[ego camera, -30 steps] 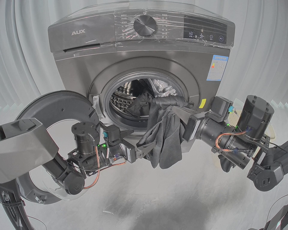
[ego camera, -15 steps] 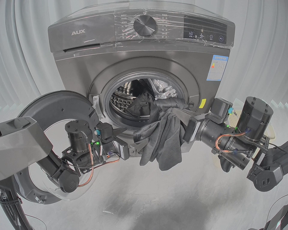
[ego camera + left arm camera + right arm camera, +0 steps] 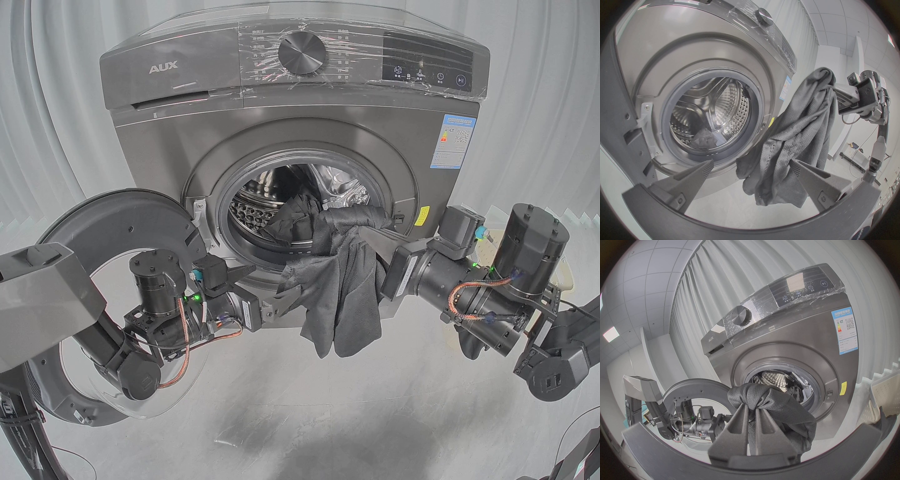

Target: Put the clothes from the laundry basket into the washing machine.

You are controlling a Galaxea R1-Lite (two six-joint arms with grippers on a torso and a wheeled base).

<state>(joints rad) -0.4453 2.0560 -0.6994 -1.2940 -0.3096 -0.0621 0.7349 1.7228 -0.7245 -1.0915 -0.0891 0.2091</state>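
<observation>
Before the open drum, clamps a dark garment [image 3: 340, 294] in the clenched right pincer [image 3: 369, 232], hanging outside the washing machine [image 3: 187, 144]; holds the left pincer [image 3: 269, 289] released beside its hem. Shows a blue label [image 3: 452, 141] on the front panel.

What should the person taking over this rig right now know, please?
Grippers: the right gripper is shut on a dark garment, held up before the washing machine, whose door is open. The left gripper is open beside the garment's hanging end.
Done: one dark cloth lies in the drum.
Left: get the held garment inside. The basket on the right seems to hold more.
</observation>
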